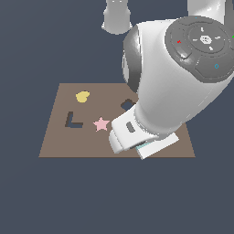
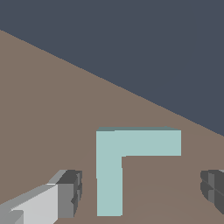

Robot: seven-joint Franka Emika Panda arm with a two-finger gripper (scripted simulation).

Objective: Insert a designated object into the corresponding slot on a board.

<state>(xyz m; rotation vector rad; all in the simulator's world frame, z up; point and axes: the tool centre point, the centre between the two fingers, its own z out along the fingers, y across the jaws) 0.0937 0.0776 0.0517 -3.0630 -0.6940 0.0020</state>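
Dark blue-grey ground surrounds the brown board [image 2: 52, 131], where the teal L [image 2: 117, 162] lies between my claw's [image 2: 142, 192] parted fingers [image 2: 68, 194], one leg pointing toward the wrist.

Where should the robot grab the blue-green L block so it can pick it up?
Probably on one straight arm of the teal L block, coming straight down from above. It lies flat on the brown board, and in the wrist view that arm sits between the open gripper fingers, so they can pinch its two straight sides.
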